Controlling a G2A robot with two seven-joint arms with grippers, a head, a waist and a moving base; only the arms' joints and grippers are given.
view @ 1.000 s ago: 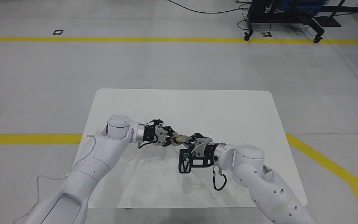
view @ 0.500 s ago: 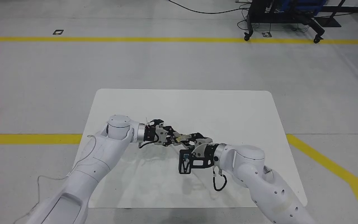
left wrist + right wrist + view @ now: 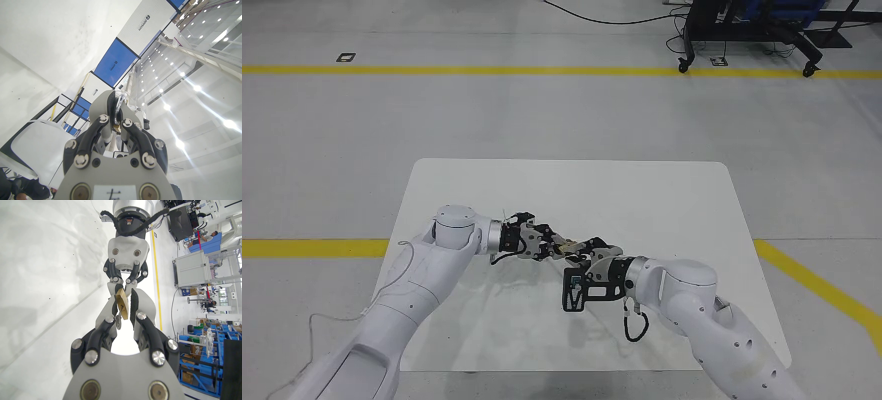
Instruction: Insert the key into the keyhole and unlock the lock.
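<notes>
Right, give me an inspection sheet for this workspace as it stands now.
Surface: white table, rounded corners.
Job's things: brass padlock held between the arms above the table; key in its keyhole.
Clutter: nothing seen.
Grippers: left pincer shut on the padlock's shackle; right pincer open, fingers either side of the key.
Cables: black cable looped at the right wrist; dark floor cable beyond the table.
Surroundings: yellow floor lines; black wheeled stand.

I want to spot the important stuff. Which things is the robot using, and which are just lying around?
For the job: lock, key, left claw holding the lock, right claw by the key.
Just around: black cart, floor cable, yellow floor lines.
</notes>
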